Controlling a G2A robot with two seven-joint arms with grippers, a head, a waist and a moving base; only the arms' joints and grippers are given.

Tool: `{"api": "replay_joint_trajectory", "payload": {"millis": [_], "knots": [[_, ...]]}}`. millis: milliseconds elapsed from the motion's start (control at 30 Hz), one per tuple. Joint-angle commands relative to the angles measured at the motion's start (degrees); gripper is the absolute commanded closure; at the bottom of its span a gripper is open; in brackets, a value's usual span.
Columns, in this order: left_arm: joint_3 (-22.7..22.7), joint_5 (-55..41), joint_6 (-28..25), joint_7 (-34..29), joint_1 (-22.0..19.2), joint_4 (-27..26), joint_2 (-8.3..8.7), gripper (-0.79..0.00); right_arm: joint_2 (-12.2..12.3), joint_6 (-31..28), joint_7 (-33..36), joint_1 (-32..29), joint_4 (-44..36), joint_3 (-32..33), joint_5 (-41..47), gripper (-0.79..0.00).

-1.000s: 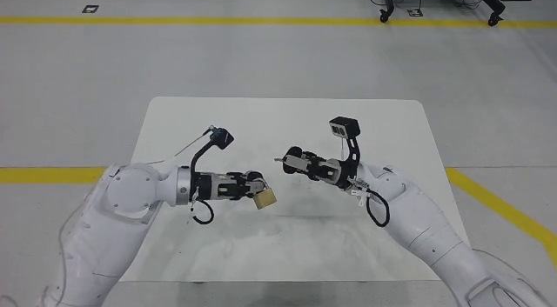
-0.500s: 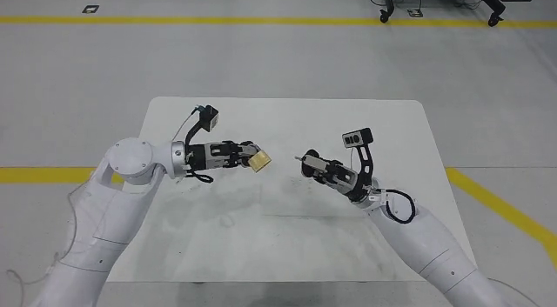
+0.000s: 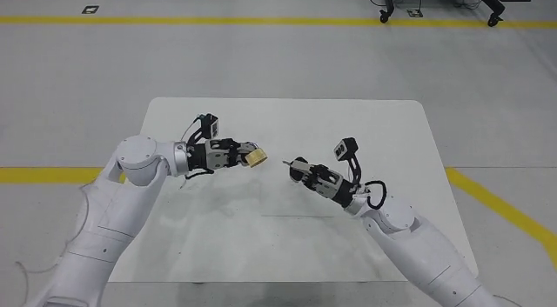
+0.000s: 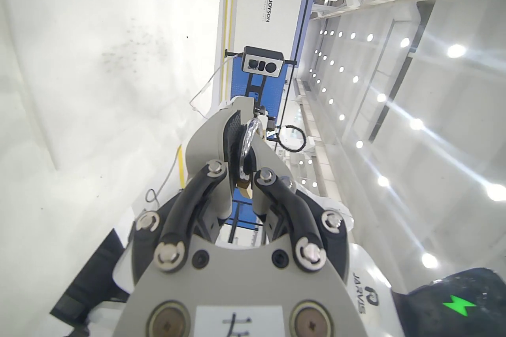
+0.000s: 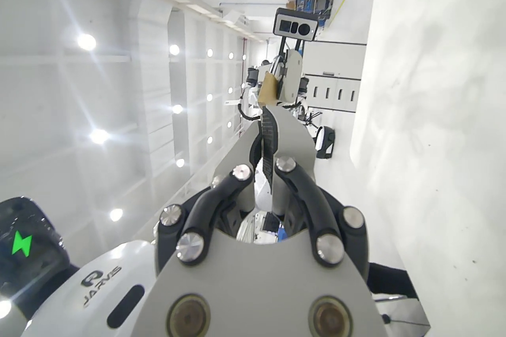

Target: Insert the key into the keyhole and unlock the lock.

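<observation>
Edging nearer than a moment ago, our right gripper (image 3: pixel 299 169) pinches the thin silver key (image 3: pixel 291 164), aimed at the small brass padlock (image 3: pixel 255 157) clamped in our left gripper (image 3: pixel 244 156). Key and padlock hang apart above the table, so we judge insertion and turning both remain.

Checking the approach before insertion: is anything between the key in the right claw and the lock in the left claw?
Nothing visible does. The key in the right claw faces the lock in the left claw across an open gap above the table.

White table (image 3: pixel 383 124) — yellow floor lines (image 3: pixel 261 20)
</observation>
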Motion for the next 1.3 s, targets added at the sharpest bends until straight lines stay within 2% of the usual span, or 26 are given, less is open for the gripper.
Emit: {"api": "replay_joint_trajectory", "payload": {"millis": [0, 267, 333, 633, 733, 1267], "knots": [[0.9, -1.9, 0.3, -0.4, -1.8, 2.1, -0.45, 0.000, -0.1, 0.4, -2.9, -1.4, -2.7, -0.1, -1.3, 0.000], [1.7, -2.0, -0.3, -1.1, -2.6, 2.9, -0.69, 0.000, -0.1, 0.0, -3.0, -1.7, -3.3, -0.1, -1.0, 0.000], [1.7, -2.0, -0.5, 0.4, -1.9, 2.0, -0.73, 0.000, -0.2, 0.1, -3.6, -1.7, -3.2, 0.0, -1.4, 0.000], [0.7, 1.7, -1.4, 8.4, 1.1, -2.8, -0.36, 0.000, -2.1, 2.7, -25.0, -4.2, -8.7, -3.7, -14.4, 0.000], [0.6, 3.1, -1.9, 10.3, 1.6, -3.8, -0.29, 0.000, -2.7, 3.5, -28.8, -4.7, -9.5, -4.6, -15.8, 0.000], [0.4, 7.1, -3.1, 12.1, 2.4, -6.0, -0.06, 0.000, -5.1, 7.6, -31.7, -3.3, -9.0, -6.4, -18.4, 0.000]]}}
